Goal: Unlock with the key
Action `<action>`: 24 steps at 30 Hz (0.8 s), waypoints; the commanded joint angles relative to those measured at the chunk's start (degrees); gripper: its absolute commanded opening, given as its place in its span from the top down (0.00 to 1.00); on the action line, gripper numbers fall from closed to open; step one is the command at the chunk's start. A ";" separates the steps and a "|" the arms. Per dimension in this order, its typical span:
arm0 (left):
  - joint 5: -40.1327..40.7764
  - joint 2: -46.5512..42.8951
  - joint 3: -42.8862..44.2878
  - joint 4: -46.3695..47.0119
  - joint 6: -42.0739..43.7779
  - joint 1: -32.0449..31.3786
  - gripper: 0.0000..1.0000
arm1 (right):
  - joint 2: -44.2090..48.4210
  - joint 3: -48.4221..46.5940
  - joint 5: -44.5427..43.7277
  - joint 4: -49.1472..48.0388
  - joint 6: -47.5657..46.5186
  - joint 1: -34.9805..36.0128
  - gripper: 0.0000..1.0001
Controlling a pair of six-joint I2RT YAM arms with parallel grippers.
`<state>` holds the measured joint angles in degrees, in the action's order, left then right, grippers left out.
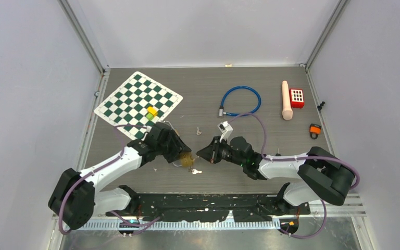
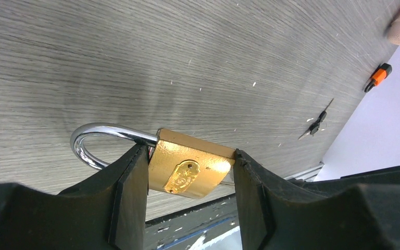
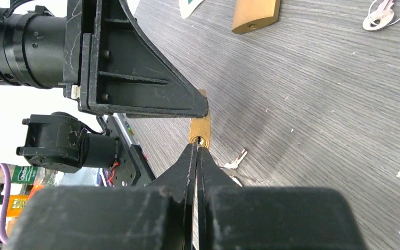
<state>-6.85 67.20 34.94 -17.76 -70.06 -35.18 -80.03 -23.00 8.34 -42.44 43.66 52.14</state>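
Note:
My left gripper [image 1: 182,155] is shut on a brass padlock [image 2: 192,169], gripping its body by the two sides. The chrome shackle [image 2: 86,143] is closed and sticks out to the left. The padlock is held just above the table. In the right wrist view its keyhole face [image 3: 200,131] points at my right gripper [image 3: 197,149], with the left gripper's finger [image 3: 135,62] above it. My right gripper [image 1: 202,152] is pressed shut on a thin key. Its tip is at the keyhole.
A loose key [image 1: 195,171] lies on the table under the padlock, and another [image 1: 198,130] further back. A chessboard [image 1: 138,99] is at back left, a blue cable lock [image 1: 241,100] mid-back. A pink microphone [image 1: 286,100], red block [image 1: 297,98] and orange item [image 1: 315,130] are to the right.

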 commanded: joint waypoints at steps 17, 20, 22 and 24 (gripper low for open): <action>-3.76 -4.31 0.35 11.94 -4.21 0.29 1.00 | 8.46 5.80 -6.59 -8.24 -1.63 1.20 0.95; -4.06 -4.32 0.37 12.05 -4.30 0.35 1.00 | 8.97 7.33 -7.93 -12.00 -1.85 1.21 0.95; -4.05 -4.56 0.32 12.07 -4.31 0.34 1.00 | 9.15 8.15 -9.16 -14.60 -2.07 1.24 0.95; -4.21 -4.71 0.32 12.05 -4.30 0.32 1.00 | 9.33 9.02 -11.09 -17.07 -2.59 1.51 0.95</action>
<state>-8.45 64.25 34.35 -12.73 -72.71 -35.07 -72.40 -15.11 1.91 -50.70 43.09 52.95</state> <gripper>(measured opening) 0.515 0.054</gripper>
